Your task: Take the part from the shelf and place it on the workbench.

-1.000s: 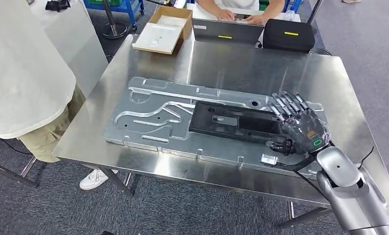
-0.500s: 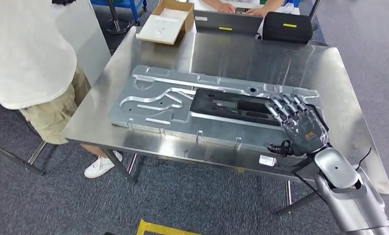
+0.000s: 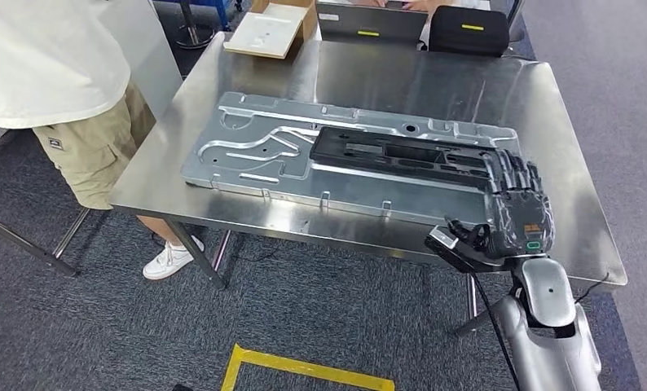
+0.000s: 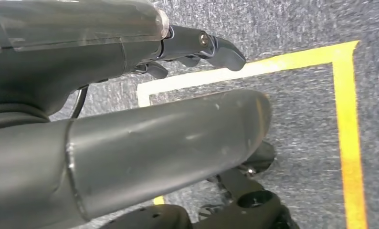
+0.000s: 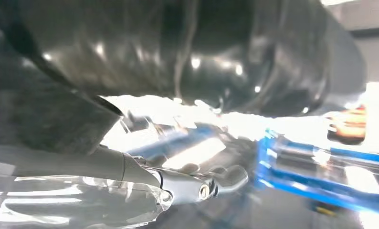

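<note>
Part [image 3: 402,155] is down: black flat piece lies in the recess of the grey metal plate [image 3: 247,155] on the steel counter [image 3: 434,81]. Placement looks done; what's left is likely just clearing the arm.

Right robot hand [image 3: 517,213] sits at the part's near-right end, fingers spread, holding nothing; can't tell if fingertips touch it.

Left robot hand [image 4: 130,119] hangs over the carpet with nothing in it; fingers look loosely apart.

Containers: open cardboard box [image 3: 273,28] at the far corner holds a white sheet or tray, contents unclear.
</note>
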Available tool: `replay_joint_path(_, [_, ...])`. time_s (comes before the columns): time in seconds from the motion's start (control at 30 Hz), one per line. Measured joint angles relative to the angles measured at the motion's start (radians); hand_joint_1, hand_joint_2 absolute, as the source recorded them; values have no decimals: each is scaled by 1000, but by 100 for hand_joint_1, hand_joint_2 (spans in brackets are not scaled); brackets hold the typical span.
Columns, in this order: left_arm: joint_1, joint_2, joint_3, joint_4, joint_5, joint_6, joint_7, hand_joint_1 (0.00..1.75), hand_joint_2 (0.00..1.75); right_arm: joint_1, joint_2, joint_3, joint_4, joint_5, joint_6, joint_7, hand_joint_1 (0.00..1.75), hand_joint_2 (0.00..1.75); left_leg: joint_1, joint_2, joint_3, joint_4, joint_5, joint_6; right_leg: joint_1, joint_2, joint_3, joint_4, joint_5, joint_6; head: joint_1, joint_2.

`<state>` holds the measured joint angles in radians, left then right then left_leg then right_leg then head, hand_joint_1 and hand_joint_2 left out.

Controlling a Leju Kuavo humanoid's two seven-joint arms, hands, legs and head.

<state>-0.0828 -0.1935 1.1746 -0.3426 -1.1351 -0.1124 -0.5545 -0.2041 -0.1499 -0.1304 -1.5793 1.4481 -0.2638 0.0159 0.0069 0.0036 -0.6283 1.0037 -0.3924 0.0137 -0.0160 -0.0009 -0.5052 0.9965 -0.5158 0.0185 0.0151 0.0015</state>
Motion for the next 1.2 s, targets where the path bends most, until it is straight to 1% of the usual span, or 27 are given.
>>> replay_joint_path(0.07, [7, -5, 3, -6, 2, 2, -2, 0, 0, 39, 62, -79, -5, -18, -24, -24, 0, 0, 4, -2, -11, 23, -22, -11, -1, -2, -4, -4, 10, -18, 0, 0])
replay_joint_path(0.1, [11, -8, 4, -9, 2, 2, -1, 0, 0, 57, 87, -116, -5, -23, -37, -34, 0, 0, 5, -2, -26, 60, -53, -15, -3, -4, -8, -6, 16, -27, 0, 0])
replay_joint_path(0.17, [18, -14, 8, -15, 3, -2, 5, 0, 0, 90, 127, -186, -3, -32, -61, -51, 0, 0, 6, -2, -71, 190, -137, -21, 0, -7, -20, -3, 25, -38, 0, 0])
replay_joint_path(0.2, [21, -18, 10, -18, 3, -5, 9, 0, 0, 104, 144, -221, -2, -36, -70, -58, 0, 0, 6, -2, -90, 253, -168, -23, 2, -8, -27, -1, 29, -40, 0, 0])
replay_joint_path(0.23, [24, -20, 14, -23, 3, -9, 14, 0, 0, 116, 160, -254, -1, -40, -76, -64, 0, 0, 6, -2, -96, 289, -181, -23, 3, -8, -35, 2, 32, -41, 0, 0])
replay_joint_path(0.27, [26, -22, 18, -27, 3, -14, 18, 0, 0, 126, 174, -285, -1, -44, -80, -68, 0, 0, 5, -2, -81, 285, -174, -21, 5, -8, -41, 6, 34, -41, 0, 0])
replay_joint_path(0.3, [27, -24, 22, -32, 2, -18, 21, 0, 0, 135, 185, -313, -2, -48, -82, -70, 0, 0, 5, -2, -48, 244, -153, -17, 6, -7, -46, 11, 35, -40, 0, 0])
replay_joint_path(0.37, [27, -27, 29, -42, 1, -23, 25, 0, 0, 147, 204, -361, -5, -55, -82, -71, 0, 0, 1, -5, 43, 106, -109, -3, 9, -5, -55, 20, 36, -38, 0, 0])
replay_joint_path(0.4, [27, -29, 32, -47, 0, -25, 25, 0, 0, 152, 212, -384, -7, -57, -82, -71, 0, 0, -1, -7, 75, 54, -98, 2, 10, -5, -59, 23, 38, -35, 0, 0])
replay_joint_path(0.47, [27, -34, 39, -55, -3, -27, 26, 0, 0, 164, 230, -426, -7, -62, -83, -70, 0, 0, -6, -8, 96, 13, -97, 9, 9, -4, -64, 25, 44, -24, 0, 0])
replay_joint_path(0.53, [27, -42, 46, -61, -4, -27, 27, 0, 0, 181, 245, -467, -5, -73, -85, -68, 0, 0, -5, -6, 92, 1, -83, 19, 8, -2, -65, 23, 48, -10, 0, 0])
replay_joint_path(0.57, [26, -47, 50, -65, -6, -26, 23, 0, 0, 190, 252, -488, -2, -80, -87, -68, 0, 0, -3, -3, 91, -8, -74, 26, 8, -1, -69, 31, 36, -4, 0, 0])
replay_joint_path(0.6, [25, -52, 52, -71, -8, -23, 18, 0, 0, 197, 258, -510, 3, -88, -91, -68, 0, 0, -1, -1, 87, -16, -64, 35, 7, 1, -78, 56, 10, 2, 0, 0])
replay_joint_path(0.67, [19, -63, 54, -80, -13, -15, 7, 0, 0, 210, 270, -553, 16, -102, -98, -69, 0, 0, 0, 1, 70, -20, -48, 44, 3, 2, -115, 160, -76, 10, 0, 0])
replay_joint_path(0.7, [15, -68, 54, -84, -14, -12, 6, 0, 0, 216, 276, -571, 22, -107, -100, -69, 0, 0, -1, 2, 59, -18, -41, 46, 0, 2, -133, 221, -111, 14, 0, 0])
replay_joint_path(0.73, [12, -72, 54, -87, -14, -9, 6, 0, 0, 221, 281, -584, 28, -110, -101, -70, 0, 0, -2, 3, 48, -15, -35, 45, -2, 2, -144, 264, -130, 18, 0, 0])
replay_joint_path(0.77, [9, -75, 54, -89, -14, -9, 7, 0, 0, 225, 286, -596, 34, -112, -102, -71, 0, 0, -2, 5, 36, -11, -28, 43, -6, 1, -137, 275, -126, 22, 0, 0])
replay_joint_path(0.8, [7, -78, 55, -91, -12, -9, 9, 0, 0, 227, 290, -606, 39, -113, -102, -71, 0, 0, -1, 6, 24, -6, -22, 40, -9, 1, -112, 250, -103, 26, 0, 0])
replay_joint_path(0.87, [4, -84, 55, -93, -5, -10, 12, 0, 0, 229, 296, -628, 49, -117, -105, -69, 0, 0, 0, 8, 1, 7, -12, 32, -17, 1, -23, 123, -54, 29, 0, 0])
replay_joint_path(0.9, [5, -85, 56, -94, -2, -11, 12, 0, 0, 230, 298, -640, 55, -121, -108, -69, 0, 0, 0, 8, -7, 14, -7, 26, -16, 2, 17, 63, -42, 27, 0, 0])
replay_joint_path(0.93, [6, -86, 57, -95, 0, -12, 11, 0, 0, 231, 301, -653, 60, -124, -112, -71, 0, 0, 0, 8, -12, 18, -2, 19, -14, 3, 42, 23, -39, 22, 0, 0])
replay_joint_path(0.97, [9, -85, 59, -95, 1, -13, 8, 0, 0, 233, 304, -670, 65, -128, -117, -77, 0, 0, 0, 8, -15, 19, 5, 12, -10, 5, 49, 6, -42, 16, 0, 0])
replay_joint_path(1.03, [16, -80, 63, -94, 1, -12, 0, 0, 0, 236, 313, -708, 76, -133, -124, -89, 0, 0, 2, 6, -18, 16, 20, -3, -6, 5, 37, 5, -28, -1, 0, 0])
replay_joint_path(1.07, [20, -77, 66, -93, 0, -12, -3, 0, 0, 236, 320, -726, 80, -135, -125, -96, 0, 0, 4, 5, -25, 20, 13, -10, -7, 4, 27, 3, -18, -10, 0, 0])
replay_joint_path(1.1, [23, -74, 68, -93, -1, -13, -5, 0, 0, 236, 327, -742, 84, -135, -126, -101, 0, 0, 5, 4, -34, 36, -14, -15, -8, 2, 15, 1, -6, -20, 0, 0])
replay_joint_path(1.13, [26, -71, 72, -92, -2, -15, -6, 0, 0, 236, 334, -760, 89, -136, -125, -107, 0, 0, 6, 3, -48, 71, -59, -19, -9, 0, 1, -1, 7, -28, 0, 0])
replay_joint_path(1.2, [30, -70, 78, -94, -3, -28, 1, 0, 0, 236, 348, -802, 102, -135, -120, -120, 0, 0, 7, 3, -73, 186, -168, -23, -5, -3, -31, 0, 31, -36, 0, 0])
